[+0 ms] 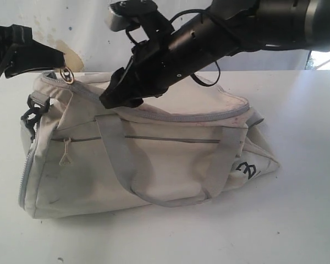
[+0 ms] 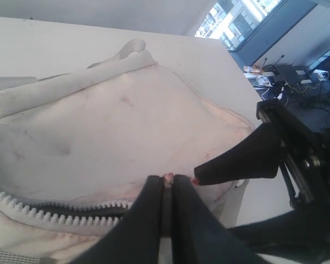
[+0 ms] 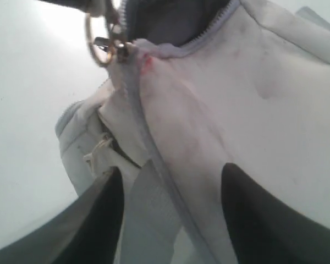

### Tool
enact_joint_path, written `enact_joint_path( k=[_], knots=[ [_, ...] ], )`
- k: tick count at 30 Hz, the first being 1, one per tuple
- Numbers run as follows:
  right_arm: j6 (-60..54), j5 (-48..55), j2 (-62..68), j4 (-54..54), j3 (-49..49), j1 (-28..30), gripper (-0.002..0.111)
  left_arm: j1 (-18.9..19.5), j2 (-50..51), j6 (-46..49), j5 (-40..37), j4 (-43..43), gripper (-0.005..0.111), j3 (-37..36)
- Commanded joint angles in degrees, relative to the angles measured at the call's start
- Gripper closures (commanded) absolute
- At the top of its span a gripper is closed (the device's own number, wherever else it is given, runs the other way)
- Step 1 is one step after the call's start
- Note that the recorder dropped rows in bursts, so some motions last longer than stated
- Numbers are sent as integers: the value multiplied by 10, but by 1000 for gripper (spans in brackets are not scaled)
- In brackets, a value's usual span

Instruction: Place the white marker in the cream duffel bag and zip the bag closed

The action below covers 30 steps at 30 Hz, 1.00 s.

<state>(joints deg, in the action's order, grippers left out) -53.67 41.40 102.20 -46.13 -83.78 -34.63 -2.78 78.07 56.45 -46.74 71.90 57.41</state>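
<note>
At the upper left of the exterior frame, my left gripper (image 1: 59, 59) is pressed together, pinching the ring pull (image 1: 66, 74) of the top zip and holding it just above the bag's left corner. In the left wrist view its tips meet with only a small pale nub between them. The cream duffel bag (image 1: 170, 165) lies on its side across the middle of the white table (image 1: 297, 220), its left end near the frame's left edge. A black clip (image 1: 33, 114) sits on that end. The fabric is soft, slumped and smudged, with faint pink stains near the top seam. The grey zipper teeth (image 2: 44, 212) stand parted, with dark lining in the gap. A closed pocket zip (image 1: 154, 138) runs along the side, and a grey webbing handle (image 1: 126, 179) loops over it.

Right of that, my right gripper (image 1: 121, 100) sits spread over the bag's top panel, with fabric and strap between its fingers; I cannot tell if they touch. The bag's right end carries a black logo (image 1: 247, 169), creased and unreadable. Bare tabletop runs wide along the bottom and right, giving room there; the table's far edge meets the wall at the upper right.
</note>
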Motion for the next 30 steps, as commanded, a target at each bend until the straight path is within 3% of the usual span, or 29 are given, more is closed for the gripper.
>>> enact_joint_path(
  k=[1,13,21,30],
  knots=[
    [-31,-34,-5,-3,-2,-25,58,2,-4,-6,7,20,107,-1],
    [-81,-124,-4,-2,-2,-86,59,2,-4,-13,7,4,107,-1],
    [-81,-134,18,1,-2,-90,66,2,-4,-17,7,4,107,-1],
    [-81,-163,40,0,-2,-90,66,2,-4,-27,5,4,107,-1]
  ],
)
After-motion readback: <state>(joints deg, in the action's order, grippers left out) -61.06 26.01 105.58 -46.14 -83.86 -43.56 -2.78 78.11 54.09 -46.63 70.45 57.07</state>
